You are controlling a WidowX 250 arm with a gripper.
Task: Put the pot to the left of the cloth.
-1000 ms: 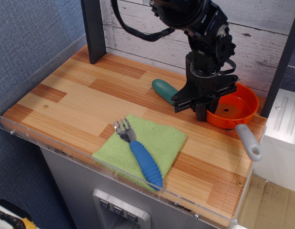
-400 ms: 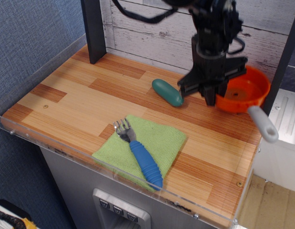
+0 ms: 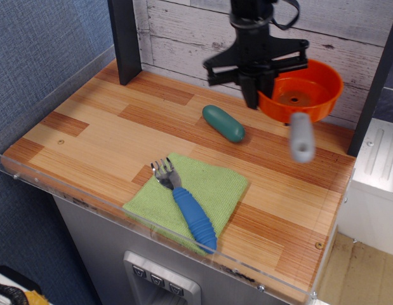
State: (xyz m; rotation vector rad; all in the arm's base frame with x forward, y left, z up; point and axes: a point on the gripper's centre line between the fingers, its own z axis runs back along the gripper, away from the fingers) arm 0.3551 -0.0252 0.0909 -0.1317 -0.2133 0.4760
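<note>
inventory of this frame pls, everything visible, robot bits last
pot: 1, bright orange with grey handle, lifted off the table at back right, handle pointing toward the camera
cloth: 1, light green, flat on the table near the front edge
fork: 1, metal tines with blue handle, lying on the cloth
capsule-shaped object: 1, teal, on the table between cloth and back wall
table: 1, wood-pattern top with a clear plastic rim
posts: 2, dark, upright at back left and back right
gripper: 1, black, above the back of the table, clamped on the pot's left rim
</note>
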